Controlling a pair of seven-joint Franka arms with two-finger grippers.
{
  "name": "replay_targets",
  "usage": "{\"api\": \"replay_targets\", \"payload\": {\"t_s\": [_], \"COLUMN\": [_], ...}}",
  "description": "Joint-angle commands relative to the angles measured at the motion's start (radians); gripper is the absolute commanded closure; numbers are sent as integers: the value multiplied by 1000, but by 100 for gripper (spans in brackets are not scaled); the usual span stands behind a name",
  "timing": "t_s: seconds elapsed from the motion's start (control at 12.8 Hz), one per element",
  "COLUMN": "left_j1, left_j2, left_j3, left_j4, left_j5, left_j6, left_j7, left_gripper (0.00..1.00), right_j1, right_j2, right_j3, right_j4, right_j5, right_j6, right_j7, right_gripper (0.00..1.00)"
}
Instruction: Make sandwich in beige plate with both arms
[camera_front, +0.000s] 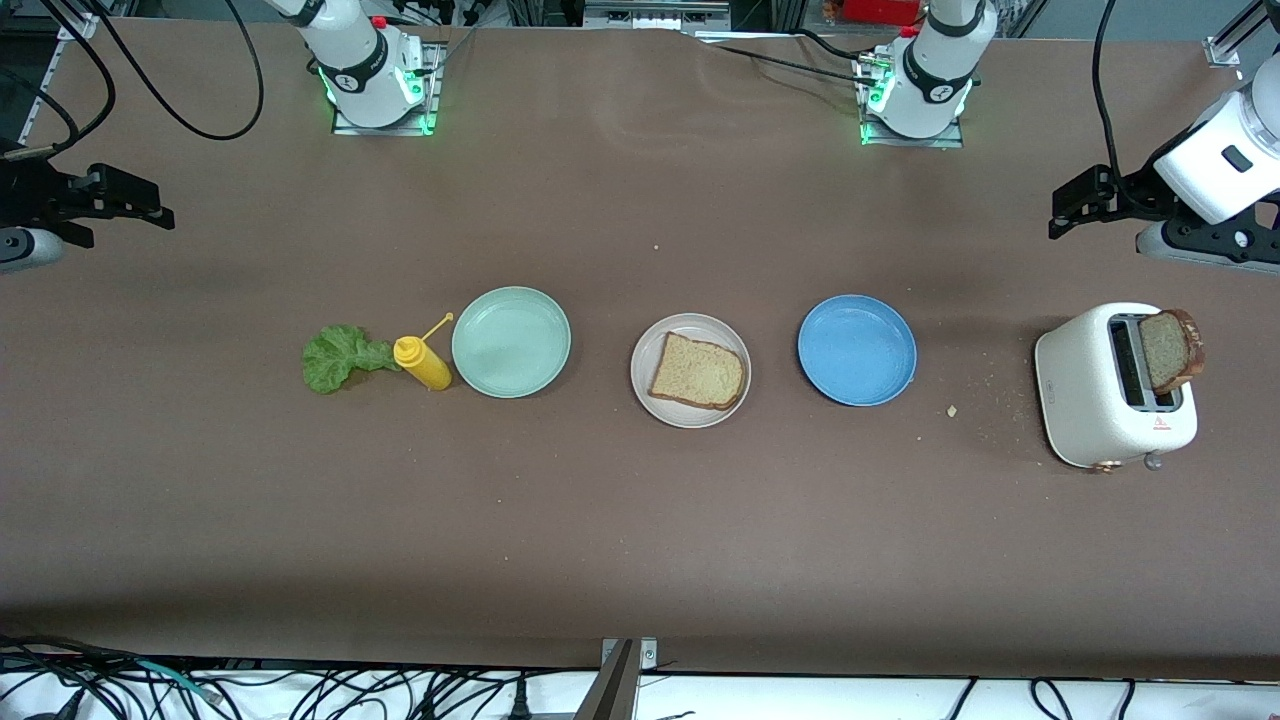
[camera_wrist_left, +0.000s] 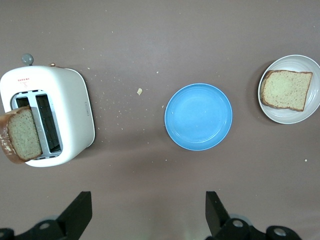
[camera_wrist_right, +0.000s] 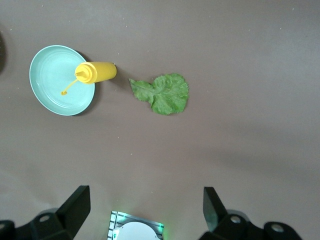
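The beige plate sits mid-table with one tan bread slice lying on it; both also show in the left wrist view, plate and slice. A second bread slice stands in the white toaster at the left arm's end. The green lettuce leaf lies on the table toward the right arm's end, and shows in the right wrist view. My left gripper is open and empty, up over the table beside the toaster. My right gripper is open and empty, up over the right arm's end.
A yellow squeeze bottle lies between the lettuce and the mint green plate. A blue plate sits between the beige plate and the toaster. Crumbs lie on the table near the toaster.
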Motion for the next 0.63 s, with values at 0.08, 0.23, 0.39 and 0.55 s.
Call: {"api": "replay_targets", "payload": {"t_s": [0.08,0.23,0.39,0.55], "left_j1": [-5,-5,-5,-5], "left_j2": [-11,-11,-11,-11], "left_j3": [-2,-2,-2,-2], "left_j4": [-7,-7,-7,-7], "left_j5": [15,15,15,13], "left_j6": [7,9,9,7], "left_j7": [-10,-10,-10,-10], "left_gripper": [0,0,0,0], "right_j1": [8,9,21,41], "right_j2": [8,27,59,103], "right_j3": [5,7,8,10], "right_j4": [14,14,16,19], "right_j5": [-16,-14,-2,1], "right_j6": [26,49,70,89], "right_j7": [5,6,6,23], "right_gripper": [0,0,0,0]}}
